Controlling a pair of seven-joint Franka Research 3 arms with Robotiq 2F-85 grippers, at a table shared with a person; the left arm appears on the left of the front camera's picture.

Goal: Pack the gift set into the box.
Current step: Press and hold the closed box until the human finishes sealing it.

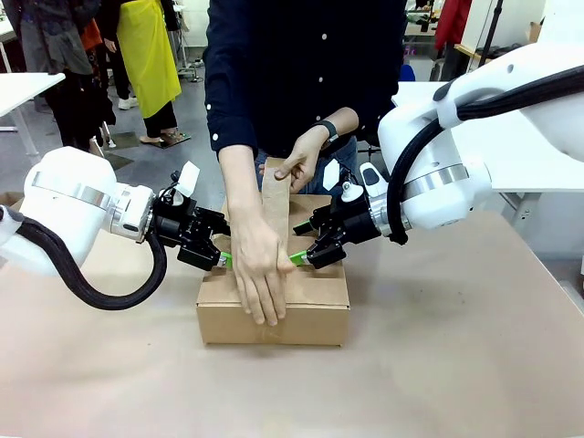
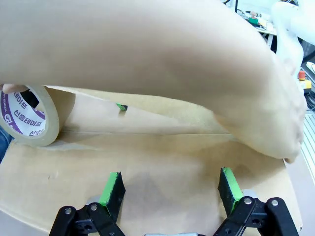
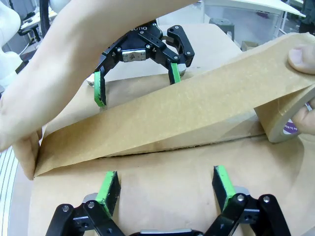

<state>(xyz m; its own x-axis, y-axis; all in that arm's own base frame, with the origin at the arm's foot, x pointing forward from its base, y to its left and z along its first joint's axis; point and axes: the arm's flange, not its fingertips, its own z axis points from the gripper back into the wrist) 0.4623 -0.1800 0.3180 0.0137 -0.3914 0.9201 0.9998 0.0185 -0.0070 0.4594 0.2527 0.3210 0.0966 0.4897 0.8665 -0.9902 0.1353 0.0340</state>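
The brown cardboard box sits mid-table with its top flaps down, so the gift set is hidden. My left gripper is open, its green pads over the box top's left side. From the right, my right gripper is also open, fingertips above the top flap. Between them a person's hand presses a strip of brown tape along the centre seam. The other hand holds the tape roll. In each wrist view the own gripper holds nothing.
The person stands close against the table's far edge. Their forearm stretches across the box between both grippers. The tape roll hangs at the box's far end. Bare brown tabletop surrounds the box.
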